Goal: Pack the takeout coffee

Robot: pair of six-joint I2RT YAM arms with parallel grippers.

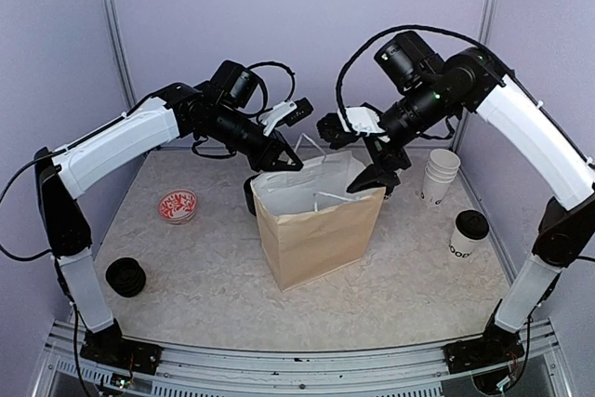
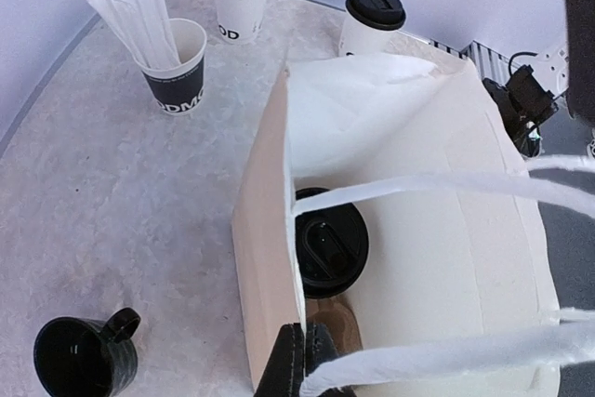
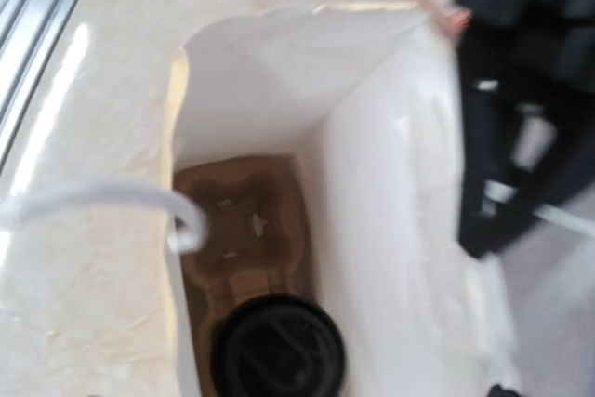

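Note:
A brown paper bag (image 1: 311, 234) stands open mid-table. Inside it, one takeout coffee with a black lid (image 2: 330, 241) sits in a brown cup carrier (image 3: 244, 216); the same lid (image 3: 277, 349) shows in the right wrist view. A second takeout coffee (image 1: 468, 232) stands on the table to the bag's right, also seen as the lidded cup (image 2: 372, 18). My left gripper (image 2: 304, 330) is shut on the bag's rim at its left end (image 1: 284, 163). Over the bag's right end hovers my right gripper (image 1: 379, 174), open and holding nothing.
A stack of lidless white cups (image 1: 440, 176) stands at the back right. A dark cup of wrapped straws (image 2: 172, 58) and a black mug (image 2: 84, 355) stand behind the bag. A red dish (image 1: 177, 205) and a black round object (image 1: 125, 277) lie left.

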